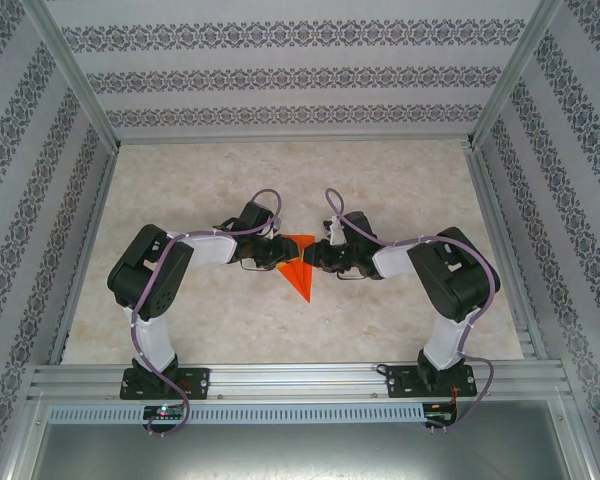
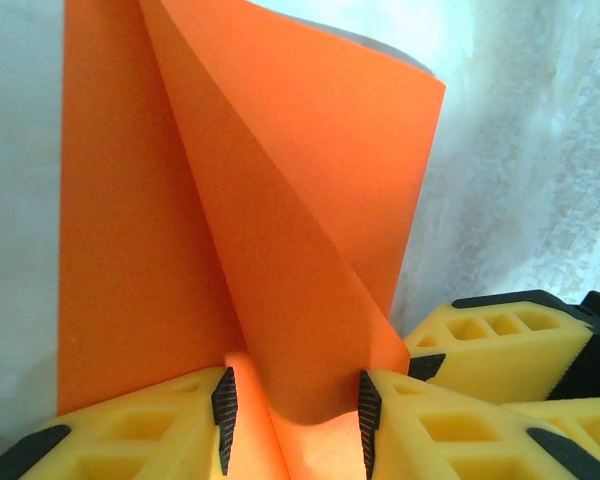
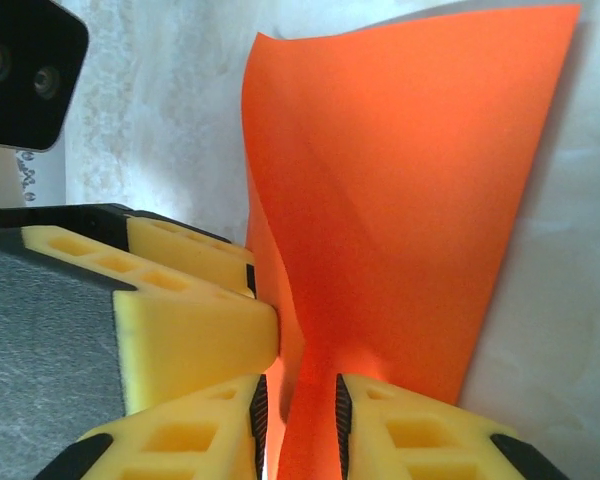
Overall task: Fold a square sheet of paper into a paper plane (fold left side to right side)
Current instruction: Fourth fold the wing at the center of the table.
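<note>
**Both tools meeting at the orange sheet**

Yellow fingers (image 2: pixel 130 440) of the left tool (image 2: pixel 295 405) are sitting closest to the left wrist camera. They are standing partly apart, with a raised fold of the square sheet of paper (image 2: pixel 280 200) running up between them. Orange paper is touching both pads, but I cannot tell whether they are squeezing it. Just right of that fold, the right tool's fingers (image 2: pixel 500 340) are sitting close by.

Seen from the right wrist, the right tool (image 3: pixel 298 425) is standing narrow, its pads close on either side of a lifted ridge of the sheet. Here too I cannot tell whether it is gripping. Beyond the pads the sheet is curving upward.

From above, the sheet is lying on the desk (image 1: pixel 280 170) as an orange wedge, its tip pointing toward the arm bases. The left tool is resting at the sheet's left edge and the right tool at its right edge, both near its wide far end.
</note>
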